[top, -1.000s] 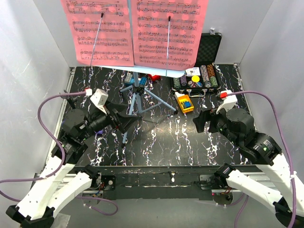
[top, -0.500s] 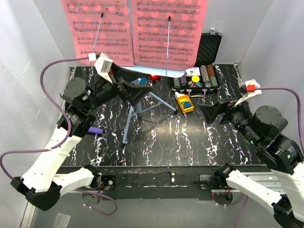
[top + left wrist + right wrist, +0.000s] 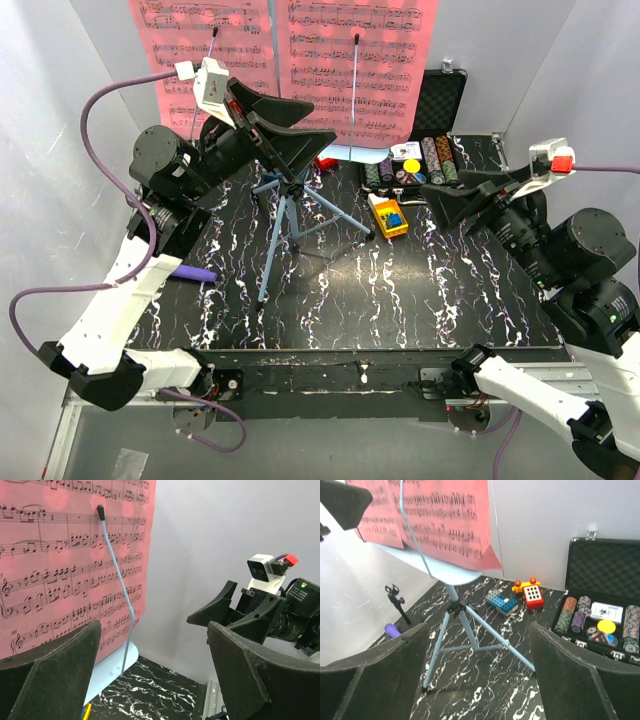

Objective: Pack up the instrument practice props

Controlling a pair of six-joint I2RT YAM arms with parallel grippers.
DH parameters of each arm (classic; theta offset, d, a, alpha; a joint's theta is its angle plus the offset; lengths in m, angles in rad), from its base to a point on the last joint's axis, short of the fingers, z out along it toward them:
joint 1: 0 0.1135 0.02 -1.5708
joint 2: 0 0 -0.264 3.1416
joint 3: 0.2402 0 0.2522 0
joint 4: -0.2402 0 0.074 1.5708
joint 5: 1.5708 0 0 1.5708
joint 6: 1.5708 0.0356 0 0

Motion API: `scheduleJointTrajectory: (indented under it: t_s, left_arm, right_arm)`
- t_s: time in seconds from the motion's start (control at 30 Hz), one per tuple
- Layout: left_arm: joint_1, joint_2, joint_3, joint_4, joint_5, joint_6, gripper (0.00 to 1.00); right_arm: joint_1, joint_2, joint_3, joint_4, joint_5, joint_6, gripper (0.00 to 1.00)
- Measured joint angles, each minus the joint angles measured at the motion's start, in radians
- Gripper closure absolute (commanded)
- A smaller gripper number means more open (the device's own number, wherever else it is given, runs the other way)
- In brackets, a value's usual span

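The light-blue music stand (image 3: 288, 215) stands on tripod legs at the table's middle back, also in the right wrist view (image 3: 465, 625). Two pink sheet-music pages (image 3: 355, 70) rest on it, each under a thin holder arm (image 3: 117, 580). My left gripper (image 3: 288, 125) is open and empty, raised in front of the pages' lower edge (image 3: 65, 570). My right gripper (image 3: 455, 197) is open and empty, raised right of the stand. The purple microphone (image 3: 195, 273) lies at the left. The thin black mic stand (image 3: 397, 600) stands by the microphone (image 3: 391, 629).
An open black case of poker chips (image 3: 420, 160) sits at the back right, also in the right wrist view (image 3: 600, 605). A yellow toy (image 3: 388, 215) lies before it. A red and yellow toy (image 3: 530, 591) and blue bricks (image 3: 502, 602) lie behind the tripod. White walls enclose three sides.
Both arms have risen from low over the table. My left gripper moved up and back to the pages. My right gripper rose. Both stayed open.
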State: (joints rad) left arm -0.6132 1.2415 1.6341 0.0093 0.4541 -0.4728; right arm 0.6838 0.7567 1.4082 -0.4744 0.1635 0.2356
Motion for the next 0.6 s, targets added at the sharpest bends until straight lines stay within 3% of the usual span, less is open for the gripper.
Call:
scheduleJointTrajectory:
  t_s: [0.2,0.37,0.6]
  left_arm:
    - [-0.006,0.047,0.051,0.021,0.019,-0.03,0.11]
    - [-0.006,0.087,0.083,0.013,0.029,-0.037,0.1]
    - [-0.006,0.088,0.083,0.002,0.028,-0.032,0.09]
  right_arm:
    - [-0.052,0.084,0.07,0.089,-0.034,-0.023,0.12]
    - [-0.214,0.14,0.069,0.144,-0.181,0.017,0.09]
    - [-0.349,0.206,0.063,0.238,-0.407,0.137,0.11]
